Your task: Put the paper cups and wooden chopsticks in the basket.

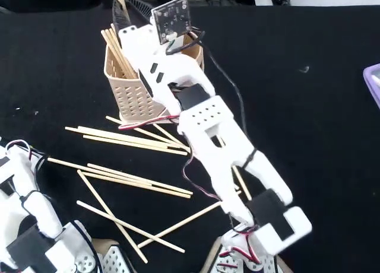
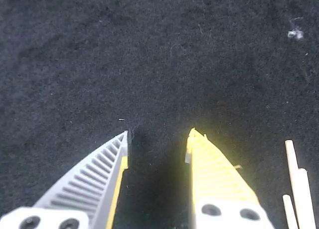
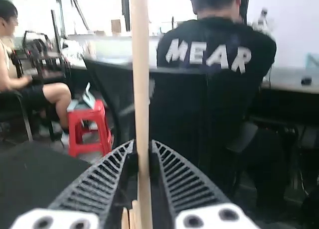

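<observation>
We're clamping a pale wooden chopstick (image 3: 140,64) upright in the right claw (image 3: 142,145) over the beige perforated basket (image 1: 134,96), left claw (image 2: 158,134) gaping open.

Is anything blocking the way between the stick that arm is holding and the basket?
Nothing visible does. The right gripper holds the chopstick upright, up over the basket, where a few other chopsticks lean at one side. The arm itself hides part of the opening.
</observation>
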`<act>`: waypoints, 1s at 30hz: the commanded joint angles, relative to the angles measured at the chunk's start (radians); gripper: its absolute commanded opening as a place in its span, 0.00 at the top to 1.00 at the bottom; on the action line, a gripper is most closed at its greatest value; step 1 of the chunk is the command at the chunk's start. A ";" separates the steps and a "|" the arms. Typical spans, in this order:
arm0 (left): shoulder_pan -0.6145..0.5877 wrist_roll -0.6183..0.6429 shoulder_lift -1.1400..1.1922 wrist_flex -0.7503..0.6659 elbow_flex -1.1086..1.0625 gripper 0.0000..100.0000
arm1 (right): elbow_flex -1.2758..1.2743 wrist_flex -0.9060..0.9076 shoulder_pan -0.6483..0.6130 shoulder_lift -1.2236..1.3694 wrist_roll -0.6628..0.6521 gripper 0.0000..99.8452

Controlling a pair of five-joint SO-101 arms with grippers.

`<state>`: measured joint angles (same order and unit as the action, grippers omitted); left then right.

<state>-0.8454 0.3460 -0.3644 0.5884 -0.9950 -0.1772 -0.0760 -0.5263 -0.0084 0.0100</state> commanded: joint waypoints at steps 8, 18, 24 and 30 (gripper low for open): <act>-0.001 -0.006 -0.015 -0.017 0.022 0.81 | -0.136 -0.020 -0.058 -0.039 0.006 0.98; -0.001 -0.006 -0.015 -0.015 0.022 0.81 | -0.177 0.207 -0.061 -0.188 0.006 0.84; -0.001 -0.006 -0.015 -0.015 0.022 0.81 | -0.222 0.577 -0.061 -0.503 0.000 0.84; -0.001 -0.006 -0.015 -0.015 0.022 0.81 | -0.367 1.129 -0.063 -0.845 -0.072 0.84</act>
<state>-0.8454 0.3460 -0.3644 0.5884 -0.9950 -0.5040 0.7833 -0.5738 -0.6805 0.0023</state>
